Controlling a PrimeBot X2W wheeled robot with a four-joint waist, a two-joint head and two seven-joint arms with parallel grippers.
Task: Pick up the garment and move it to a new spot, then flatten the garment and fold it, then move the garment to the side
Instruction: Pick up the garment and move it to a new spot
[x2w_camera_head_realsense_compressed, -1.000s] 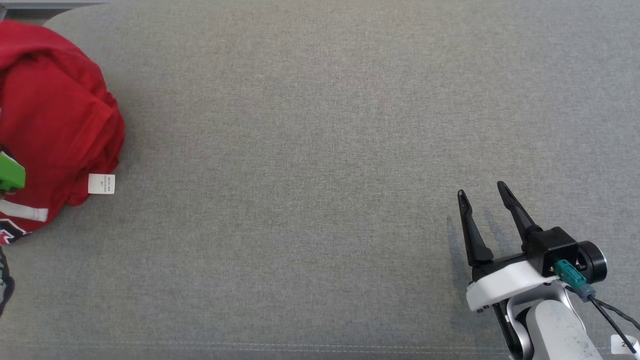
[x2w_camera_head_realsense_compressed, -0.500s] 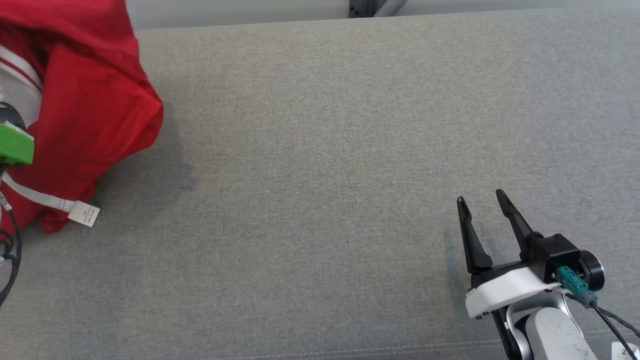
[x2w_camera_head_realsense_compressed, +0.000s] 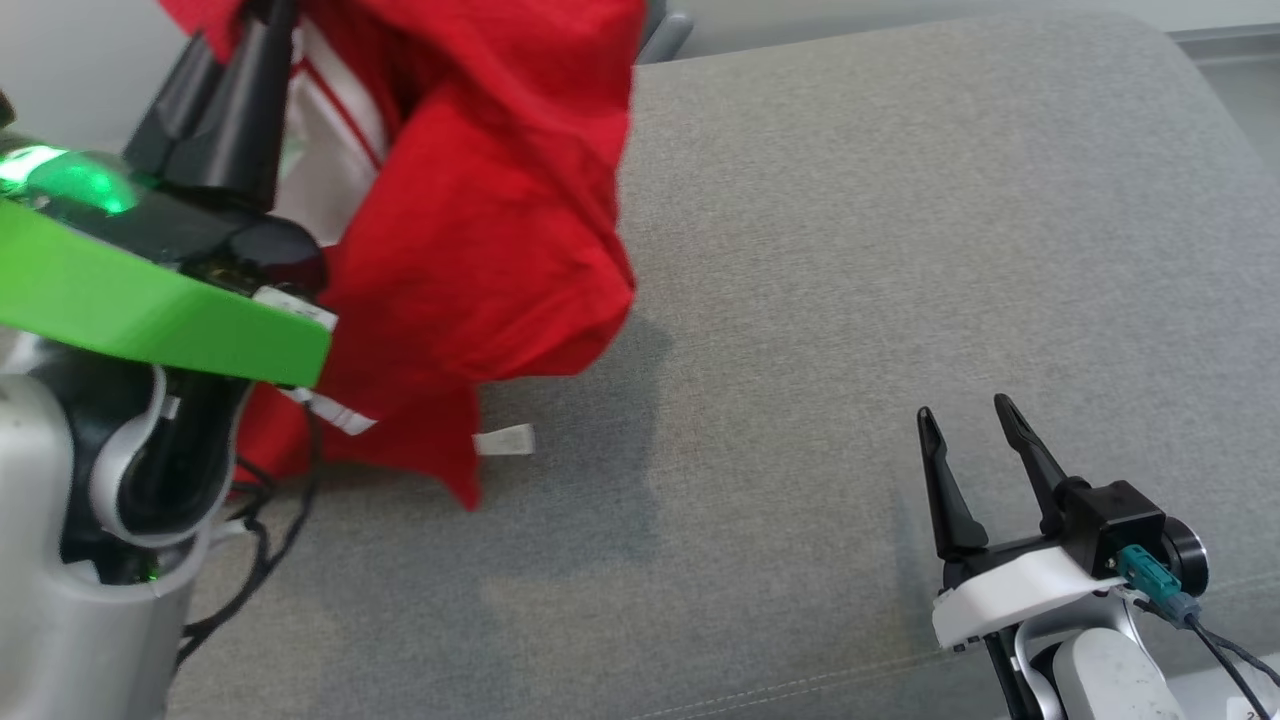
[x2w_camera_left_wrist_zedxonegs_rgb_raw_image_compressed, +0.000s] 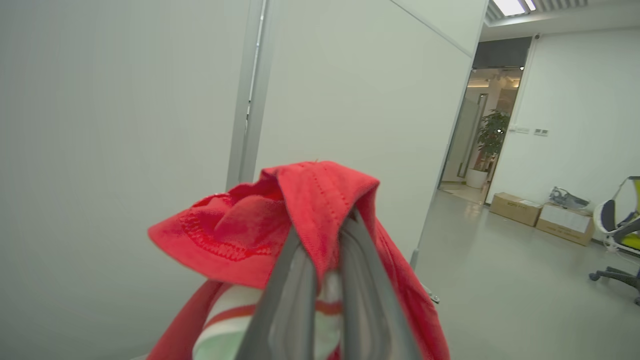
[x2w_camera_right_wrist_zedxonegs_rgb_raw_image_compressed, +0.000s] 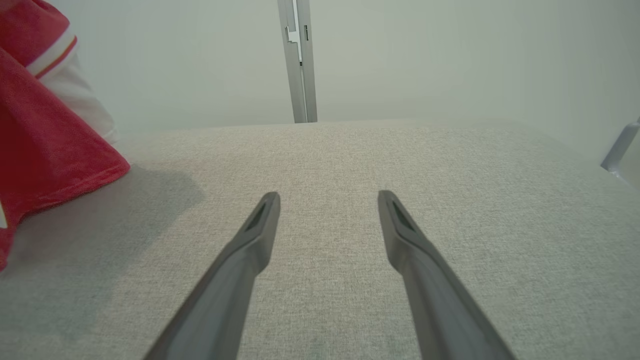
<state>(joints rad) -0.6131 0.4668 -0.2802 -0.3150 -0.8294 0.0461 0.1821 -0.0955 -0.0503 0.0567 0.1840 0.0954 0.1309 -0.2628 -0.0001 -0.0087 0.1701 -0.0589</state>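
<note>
Left lying a second earlier, the red garment (x2w_camera_head_realsense_compressed: 480, 230) was now held above the grey cushion's (x2w_camera_head_realsense_compressed: 850, 250) left side by the tightly closed left gripper (x2w_camera_head_realsense_compressed: 235, 60), the right gripper (x2w_camera_head_realsense_compressed: 962, 405) left spread and empty; relocation was judged begun.

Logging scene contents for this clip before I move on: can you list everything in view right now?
garment: one, red with white striped parts, hanging over the left of the surface
label: one, white, at the garment's lower edge
padded surface: one, grey fabric, under both arms
post: one, grey metal, on the wall behind the surface
cardboard boxes: two, brown, on the floor by the far wall
plant: one, green, white pot, beyond the doorway
office chair: one, yellow-green and dark, cut off at the left wrist view's right edge
left gripper: one, dark fingers, shut on the garment, raised
right gripper: one, dark fingers, open, empty, low at the right
</note>
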